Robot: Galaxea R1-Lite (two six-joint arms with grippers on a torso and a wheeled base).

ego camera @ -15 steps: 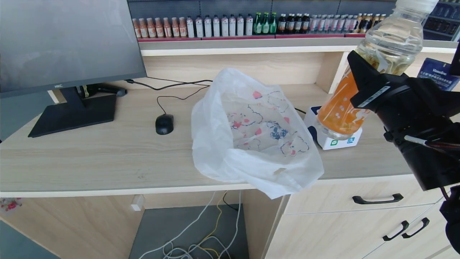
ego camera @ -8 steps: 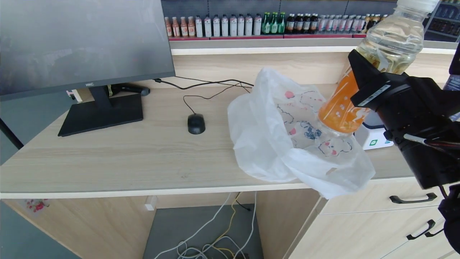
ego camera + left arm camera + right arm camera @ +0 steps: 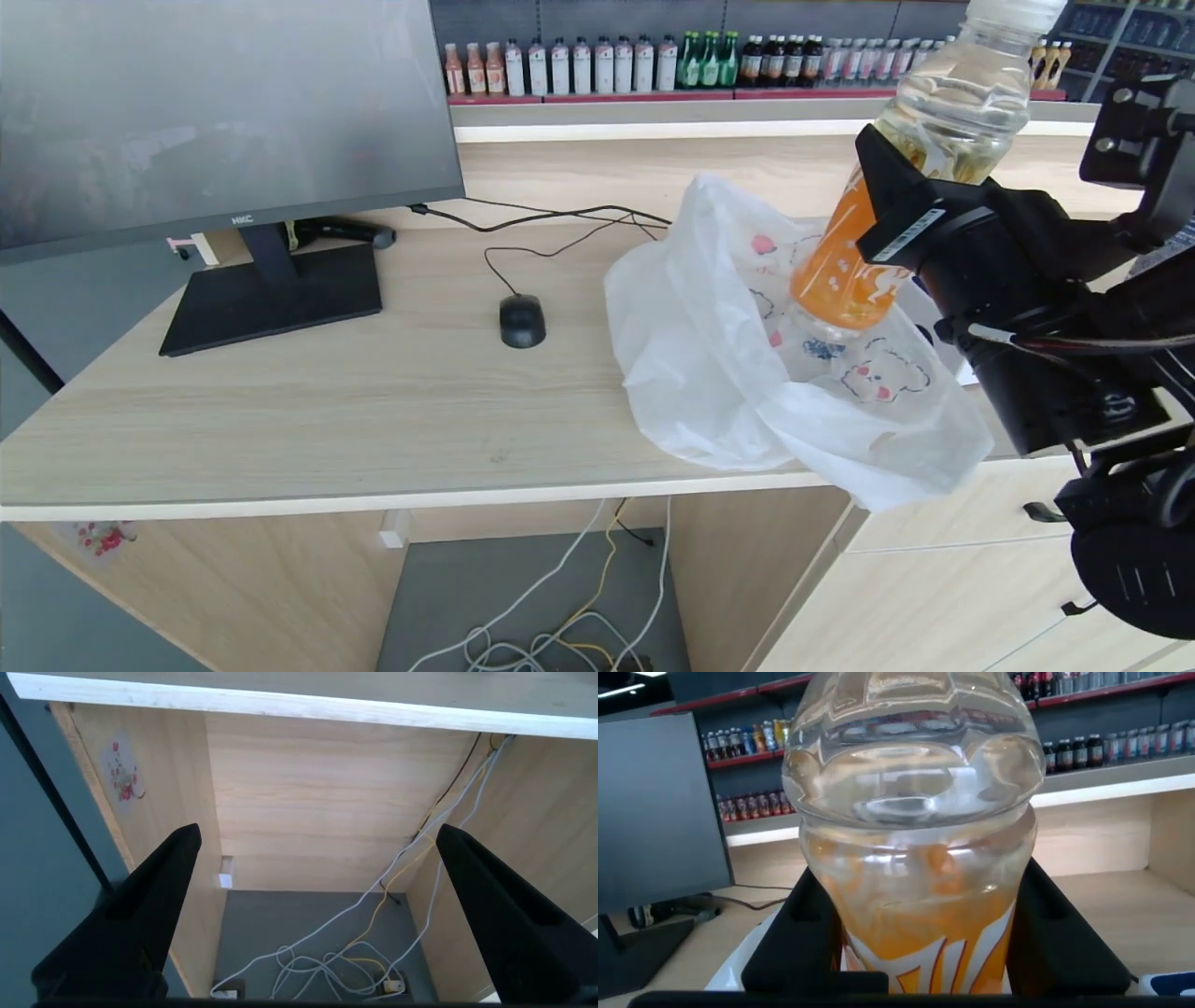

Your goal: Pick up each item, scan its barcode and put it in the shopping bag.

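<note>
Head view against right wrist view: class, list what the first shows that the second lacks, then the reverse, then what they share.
Head view adds: the mouse, the cables under the counter, and the shopping bag spread open on the counter. Right wrist view adds: both fingers of the right gripper clamped against the sides of the bottle. Shared: the bottle, the monitor and the drinks shelf.

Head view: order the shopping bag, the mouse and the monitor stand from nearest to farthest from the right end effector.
1. Shopping bag, beneath the right end effector and its bottle, on the right of the counter.
2. Mouse, mid-counter, farther left.
3. Monitor stand, at the far left.
</note>
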